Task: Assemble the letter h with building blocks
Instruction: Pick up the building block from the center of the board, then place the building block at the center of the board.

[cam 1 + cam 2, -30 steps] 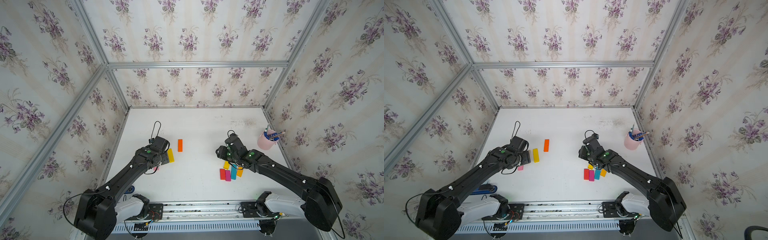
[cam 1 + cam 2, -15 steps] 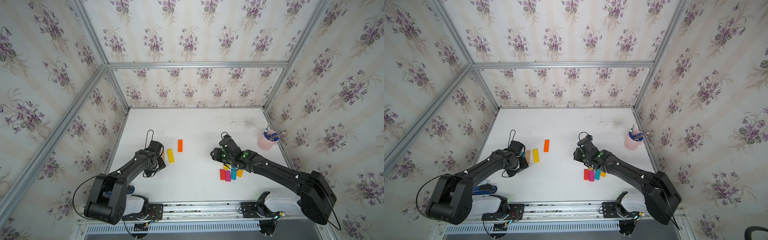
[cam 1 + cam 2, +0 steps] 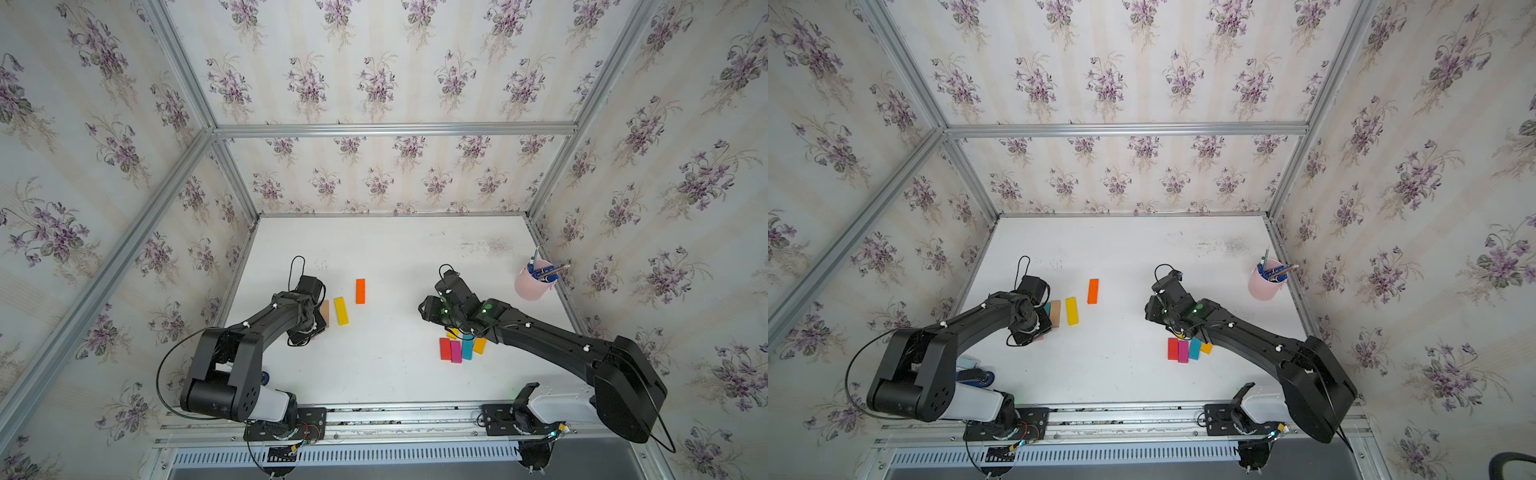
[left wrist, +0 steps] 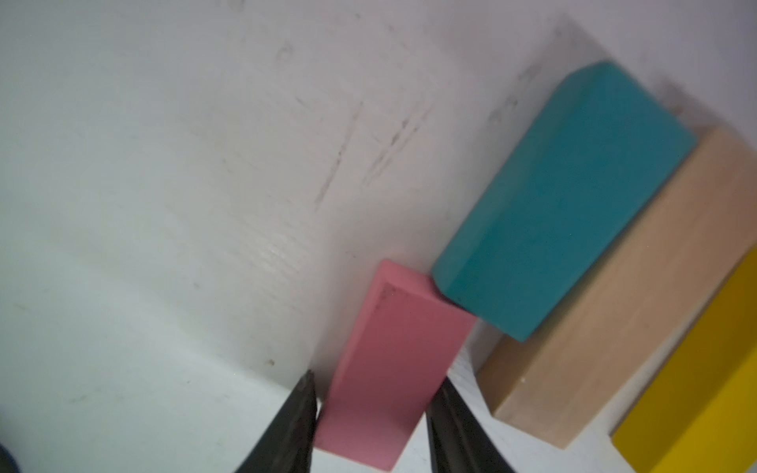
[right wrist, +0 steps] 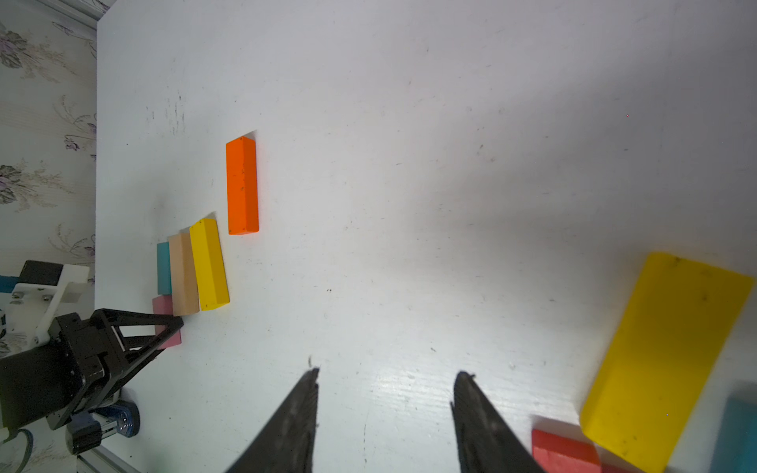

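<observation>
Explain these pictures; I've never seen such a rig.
These are two black robot arms, left arm and right arm, each ending in a two-fingered gripper, at a white table. The top views look down on everything; the other two pictures come from cameras on the wrists. Coloured wooden blocks lie flat: an orange block, a yellow block, a tan block and a teal block, plus a mixed cluster by the right arm. A pink cup holds pens. The left gripper is closing on the pink block, which lies on the table. The right gripper is open and empty.
</observation>
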